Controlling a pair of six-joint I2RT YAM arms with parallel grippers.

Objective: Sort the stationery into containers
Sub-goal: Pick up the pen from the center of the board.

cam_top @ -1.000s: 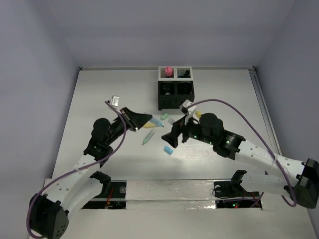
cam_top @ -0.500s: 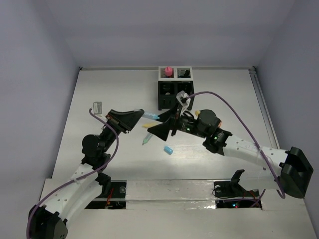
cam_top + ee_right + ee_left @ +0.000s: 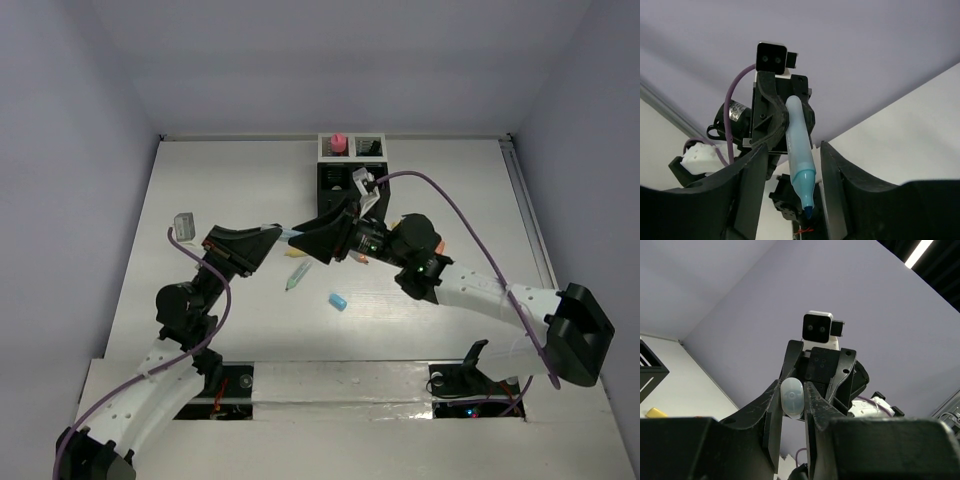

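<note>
A light blue marker (image 3: 289,235) hangs in the air above the table, held level between the two arms. My left gripper (image 3: 272,238) is shut on its rounded rear end (image 3: 791,397). My right gripper (image 3: 301,236) faces it from the right. In the right wrist view the marker's blue tip (image 3: 807,210) lies between my right fingers (image 3: 759,165), with a gap on each side, so the jaws are open. The containers (image 3: 352,178) stand at the back, with a pink tube (image 3: 339,143) in a white compartment.
On the table below lie a green pen (image 3: 297,277), a light blue cap (image 3: 338,300) and an orange piece (image 3: 362,260) partly under the right arm. A yellow piece (image 3: 655,413) shows at the left wrist view's left edge. Purple cables loop off both wrists.
My right gripper has swung left up to the left gripper, and its jaws have narrowed around the marker's tip. The left arm has drawn back to the left with the marker still in it.
</note>
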